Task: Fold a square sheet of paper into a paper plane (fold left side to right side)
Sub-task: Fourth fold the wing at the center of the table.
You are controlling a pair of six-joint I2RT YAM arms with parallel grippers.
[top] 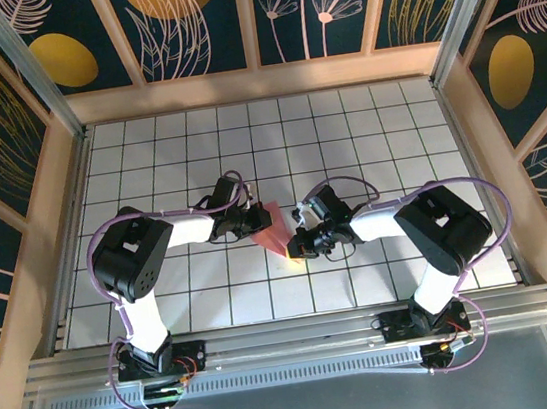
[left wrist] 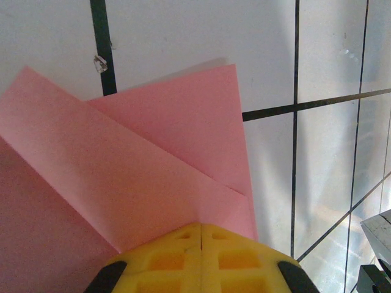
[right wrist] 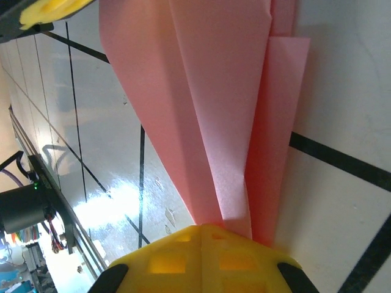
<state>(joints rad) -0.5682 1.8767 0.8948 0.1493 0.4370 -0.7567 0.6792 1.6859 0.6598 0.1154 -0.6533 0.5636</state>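
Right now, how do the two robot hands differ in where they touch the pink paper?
The left gripper touches the paper plane at its broad, layered end; the right gripper touches its narrow pointed end. Seen from above, the left sits farther across the table, the right nearer. Both are shut and yellow-tipped.

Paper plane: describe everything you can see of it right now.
The paper plane is thin pink-red paper, folded into overlapping creased flaps that taper to a narrow point. It is over the middle of the white tiled table, between the arms. The left end effector is shut on its wide end, the right end effector on the narrow tip. Flat or lifted: unclear.
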